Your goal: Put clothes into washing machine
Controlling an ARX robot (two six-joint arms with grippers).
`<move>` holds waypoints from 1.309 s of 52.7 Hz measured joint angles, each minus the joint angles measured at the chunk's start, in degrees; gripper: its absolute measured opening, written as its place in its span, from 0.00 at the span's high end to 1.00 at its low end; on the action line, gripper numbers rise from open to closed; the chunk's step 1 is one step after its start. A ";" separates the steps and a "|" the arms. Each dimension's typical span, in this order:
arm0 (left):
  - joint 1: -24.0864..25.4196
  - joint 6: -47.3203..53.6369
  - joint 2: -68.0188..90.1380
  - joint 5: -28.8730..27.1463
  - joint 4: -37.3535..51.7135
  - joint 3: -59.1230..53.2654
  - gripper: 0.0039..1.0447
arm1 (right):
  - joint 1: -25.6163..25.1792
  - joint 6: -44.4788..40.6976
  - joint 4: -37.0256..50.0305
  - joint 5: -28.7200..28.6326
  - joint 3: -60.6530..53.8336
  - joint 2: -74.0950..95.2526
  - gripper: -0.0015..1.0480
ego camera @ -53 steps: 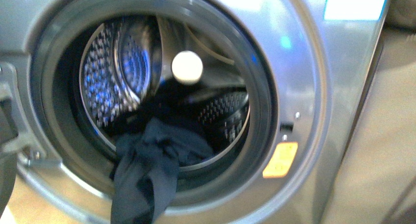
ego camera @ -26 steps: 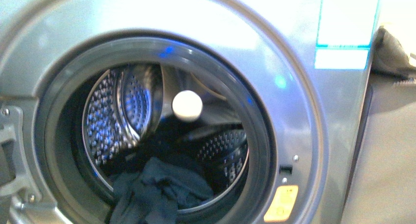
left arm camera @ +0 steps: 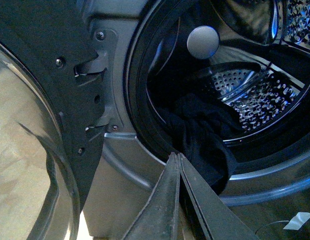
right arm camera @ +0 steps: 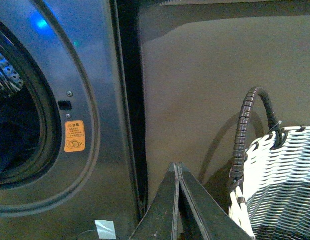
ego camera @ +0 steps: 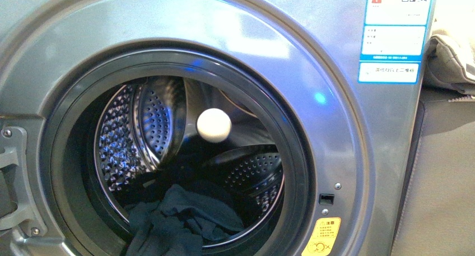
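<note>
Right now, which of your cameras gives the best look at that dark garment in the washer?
The left wrist view: the clothes show whole, spilling from the drum over the black door rim. The front view cuts the clothes off at the picture's bottom edge. The right wrist view shows only a dark blur inside the washing machine opening.

Closed right hand [right arm camera: 178,172] between washing machine [right arm camera: 102,125] and white woven basket [right arm camera: 280,185].

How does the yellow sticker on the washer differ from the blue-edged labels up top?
The yellow sticker is small and sits low, beside the porthole's lower right rim; the blue-edged labels are larger, white and sit high on the washing machine. The sticker carries round pictograms; the labels carry text and a QR code. Both are stuck flat on the silver front.
</note>
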 joint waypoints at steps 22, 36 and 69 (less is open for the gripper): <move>0.00 0.02 -11.04 0.00 -11.41 0.02 0.97 | 0.00 0.00 0.00 0.00 0.00 0.00 0.98; 0.00 0.07 -11.04 0.00 -11.43 0.02 0.82 | 0.00 -0.04 0.00 0.00 0.00 0.00 0.89; 0.00 0.09 -11.04 0.02 -11.43 0.02 0.06 | 0.00 -0.02 0.00 0.00 0.00 0.00 0.07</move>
